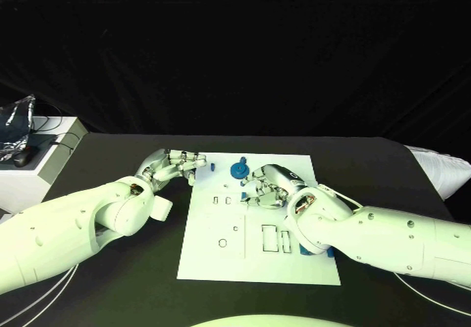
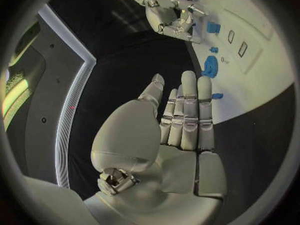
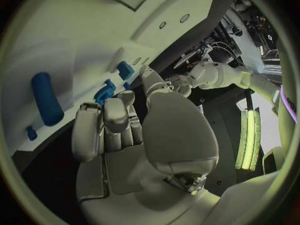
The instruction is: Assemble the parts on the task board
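Left hand (image 2: pixel 181 120) flat, fingers extended, empty, at task board (image 1: pixel 295 266) edge; right hand (image 1: pixel 270 185) curled over board, grasp unclear.

We find no readable text, label, brand, number or sign anywhere; the task board (image 1: pixel 257 266) carries outlines and cut-outs but no lettering we can make out; the blue parts and both hands bear no markings that we can read.
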